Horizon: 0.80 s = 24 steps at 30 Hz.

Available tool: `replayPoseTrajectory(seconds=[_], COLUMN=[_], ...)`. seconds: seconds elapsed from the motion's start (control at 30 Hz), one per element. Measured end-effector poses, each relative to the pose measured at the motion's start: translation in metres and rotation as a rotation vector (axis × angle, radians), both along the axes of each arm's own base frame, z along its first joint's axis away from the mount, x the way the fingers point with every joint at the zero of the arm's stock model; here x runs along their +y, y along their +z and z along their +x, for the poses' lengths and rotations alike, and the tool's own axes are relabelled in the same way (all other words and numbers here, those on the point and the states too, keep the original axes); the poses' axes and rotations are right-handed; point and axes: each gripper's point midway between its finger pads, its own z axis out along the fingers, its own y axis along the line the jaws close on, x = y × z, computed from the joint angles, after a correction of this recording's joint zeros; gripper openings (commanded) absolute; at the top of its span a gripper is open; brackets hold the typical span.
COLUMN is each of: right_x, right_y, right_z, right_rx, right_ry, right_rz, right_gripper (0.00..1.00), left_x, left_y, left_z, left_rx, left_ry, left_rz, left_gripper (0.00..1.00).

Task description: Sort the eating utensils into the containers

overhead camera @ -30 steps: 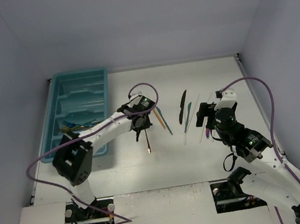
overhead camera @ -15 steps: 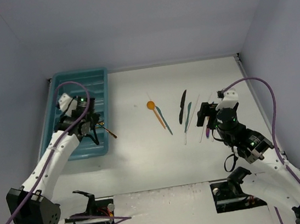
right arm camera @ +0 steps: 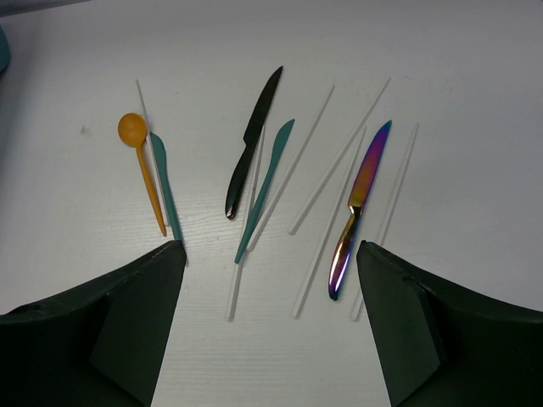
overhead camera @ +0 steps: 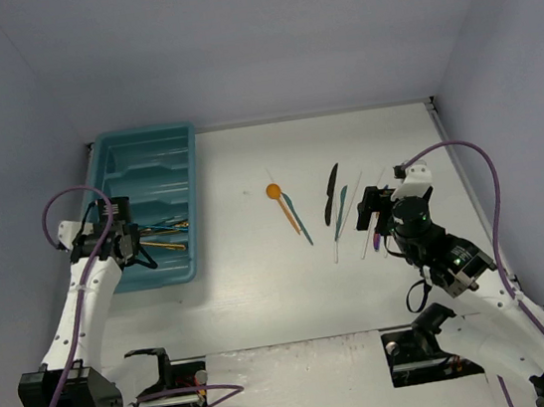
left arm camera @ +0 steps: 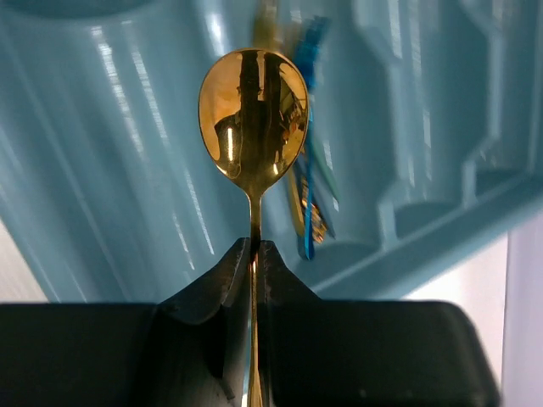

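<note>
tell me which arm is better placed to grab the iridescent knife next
Right. Its open pincer hangs close above the iridescent knife, which lies free on the table. The left pincer is shut on a gold spoon over the teal tray, far across the table.

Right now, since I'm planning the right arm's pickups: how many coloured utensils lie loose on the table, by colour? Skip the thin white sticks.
Orange spoon: 1
Black knife: 1
Teal knives: 2
Iridescent purple knife: 1
Total: 5
</note>
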Motion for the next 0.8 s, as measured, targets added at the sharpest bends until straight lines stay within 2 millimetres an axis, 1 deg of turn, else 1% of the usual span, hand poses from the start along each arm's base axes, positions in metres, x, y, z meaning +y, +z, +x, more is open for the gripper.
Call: replayPoseTrajectory(seconds=[0.17, 0.27, 0.33, 0.4, 0.47, 0.53, 0.7, 0.8], right_x=[0.000, 0.000, 0.000, 0.001, 0.001, 0.001, 0.002, 0.005], right_y=[0.000, -0.001, -0.002, -0.004, -0.006, -0.007, -0.009, -0.016], right_z=[0.000, 0.000, 0.000, 0.001, 0.002, 0.002, 0.002, 0.004], right_rx=[0.000, 0.003, 0.007, 0.013, 0.020, 0.025, 0.031, 0.055], right_ry=[0.000, 0.000, 0.000, 0.000, 0.000, 0.001, 0.004, 0.016], right_rz=[0.000, -0.002, -0.005, -0.008, -0.013, -0.016, -0.019, -0.036], right_gripper=[0.80, 0.80, 0.80, 0.80, 0.80, 0.80, 0.80, 0.78], left_x=[0.007, 0.016, 0.023, 0.027, 0.029, 0.030, 0.033, 0.033], left_y=[-0.028, -0.036, -0.039, -0.042, -0.043, -0.043, -0.041, -0.040], left_z=[-0.012, -0.014, -0.015, -0.016, -0.016, -0.016, -0.014, -0.012], left_rx=[0.051, 0.071, 0.081, 0.091, 0.093, 0.091, 0.083, 0.083], left_ry=[0.084, 0.130, 0.157, 0.175, 0.184, 0.187, 0.188, 0.157], left_rz=[-0.034, -0.039, -0.040, -0.040, -0.039, -0.035, -0.029, -0.018], left_gripper=[0.00, 0.03, 0.13, 0.27, 0.35, 0.39, 0.43, 0.48])
